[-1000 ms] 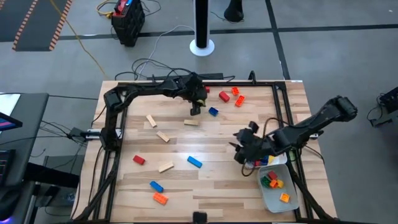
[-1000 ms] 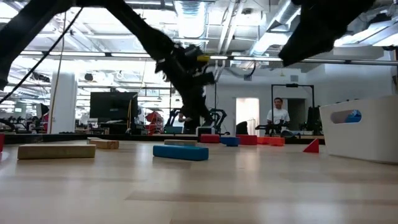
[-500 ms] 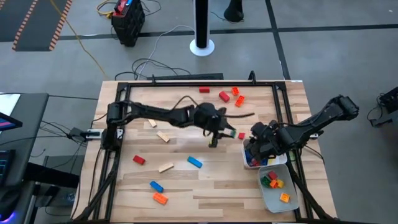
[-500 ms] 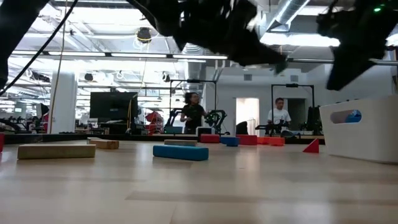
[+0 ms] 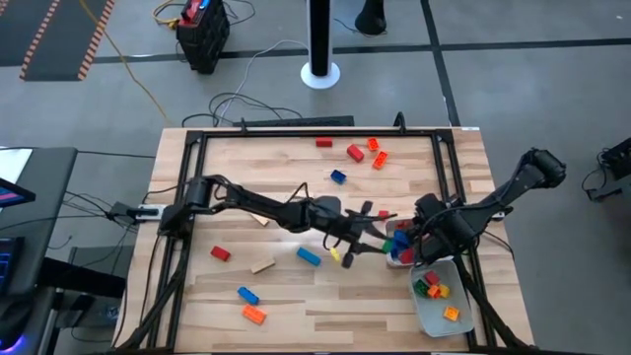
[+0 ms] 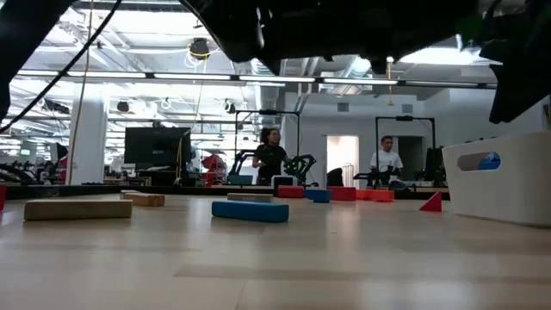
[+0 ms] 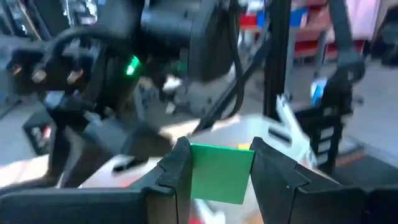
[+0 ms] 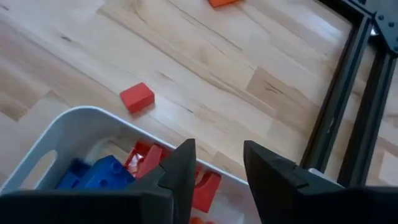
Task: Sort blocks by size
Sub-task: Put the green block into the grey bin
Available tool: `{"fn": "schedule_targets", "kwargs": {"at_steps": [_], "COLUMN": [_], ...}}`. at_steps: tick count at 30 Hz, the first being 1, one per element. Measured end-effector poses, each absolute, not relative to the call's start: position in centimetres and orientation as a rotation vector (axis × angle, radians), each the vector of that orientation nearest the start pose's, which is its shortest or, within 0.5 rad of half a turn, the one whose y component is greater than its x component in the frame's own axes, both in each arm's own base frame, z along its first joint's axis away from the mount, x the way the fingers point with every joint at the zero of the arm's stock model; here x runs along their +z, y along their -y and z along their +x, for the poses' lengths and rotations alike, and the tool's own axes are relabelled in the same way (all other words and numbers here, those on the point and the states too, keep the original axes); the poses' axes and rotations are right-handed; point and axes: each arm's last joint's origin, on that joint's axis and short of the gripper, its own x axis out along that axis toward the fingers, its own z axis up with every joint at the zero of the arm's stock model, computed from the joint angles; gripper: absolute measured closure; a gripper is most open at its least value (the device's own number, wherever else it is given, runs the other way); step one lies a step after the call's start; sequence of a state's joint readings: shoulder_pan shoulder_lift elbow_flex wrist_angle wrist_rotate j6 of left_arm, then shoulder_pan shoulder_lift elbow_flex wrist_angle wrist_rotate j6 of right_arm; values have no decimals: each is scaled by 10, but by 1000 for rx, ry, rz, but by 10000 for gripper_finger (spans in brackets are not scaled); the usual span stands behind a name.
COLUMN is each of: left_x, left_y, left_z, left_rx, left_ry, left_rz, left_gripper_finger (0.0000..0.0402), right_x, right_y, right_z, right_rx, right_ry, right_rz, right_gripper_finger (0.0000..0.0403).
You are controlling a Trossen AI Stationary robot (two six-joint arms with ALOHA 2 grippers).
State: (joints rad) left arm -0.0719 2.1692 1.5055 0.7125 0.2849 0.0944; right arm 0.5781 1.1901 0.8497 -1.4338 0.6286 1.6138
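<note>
Jaws of the left gripper (image 7: 216, 180) clamp a green squarish plastic block (image 7: 221, 172) just short of the white rectangular tray (image 5: 403, 260), where the empty, parted right gripper (image 8: 214, 174) hovers

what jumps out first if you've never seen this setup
The left arm stretched across the table, its pincer clamping a green block near the white tray at the right side. The right pincer hangs open over that tray, above red and blue blocks. Loose blocks dot the wooden table.
</note>
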Motion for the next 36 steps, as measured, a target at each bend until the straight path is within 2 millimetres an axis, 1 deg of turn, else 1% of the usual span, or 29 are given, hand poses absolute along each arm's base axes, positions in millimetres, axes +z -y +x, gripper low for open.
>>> {"fn": "schedule_targets", "kwargs": {"at_steps": [2, 3, 5, 7, 9, 14, 19, 21, 23, 25, 26, 28, 30, 33, 36], "left_x": [217, 212, 205, 199, 194, 203, 218, 226, 235, 239, 241, 239, 235, 231, 229], "left_y": [49, 51, 56, 61, 62, 58, 44, 39, 37, 37, 37, 37, 35, 29, 23], "left_z": [501, 502, 514, 516, 519, 517, 512, 509, 506, 503, 502, 496, 484, 461, 438], "left_rx": [-363, -373, -380, -401, -395, -376, -317, -305, -302, -304, -301, -285, -242, -169, -129], "left_ry": [100, 72, 93, 52, 53, 45, -49, -59, -77, -86, -88, -77, -52, -13, 12], "left_rz": [63, 39, 28, 13, 34, 51, 100, 126, 148, 174, 185, 193, 195, 194, 169], "left_gripper_finger": [281, 281, 281, 281, 281, 281, 281, 281, 281, 281, 281, 281, 281, 281, 281], "right_x": [234, 234, 234, 234, 234, 233, 233, 230, 223, 214, 209, 201, 195, 194, 199], "right_y": [-70, -70, -69, -70, -73, -86, -109, -120, -132, -140, -143, -149, -154, -163, -172], "right_z": [138, 139, 138, 138, 138, 136, 131, 134, 140, 147, 152, 162, 170, 180, 190], "right_rx": [-1024, -1023, -1028, -1020, -1000, -904, -741, -668, -603, -575, -574, -592, -616, -639, -617], "right_ry": [-946, -946, -946, -942, -942, -916, -807, -789, -802, -808, -823, -856, -890, -909, -864], "right_rz": [317, 317, 306, 311, 307, 304, 279, 232, 169, 88, 48, -24, -89, -163, -286], "right_gripper_finger": [241, 243, 247, 251, 254, 250, 234, 228, 226, 226, 227, 230, 232, 233, 232]}}
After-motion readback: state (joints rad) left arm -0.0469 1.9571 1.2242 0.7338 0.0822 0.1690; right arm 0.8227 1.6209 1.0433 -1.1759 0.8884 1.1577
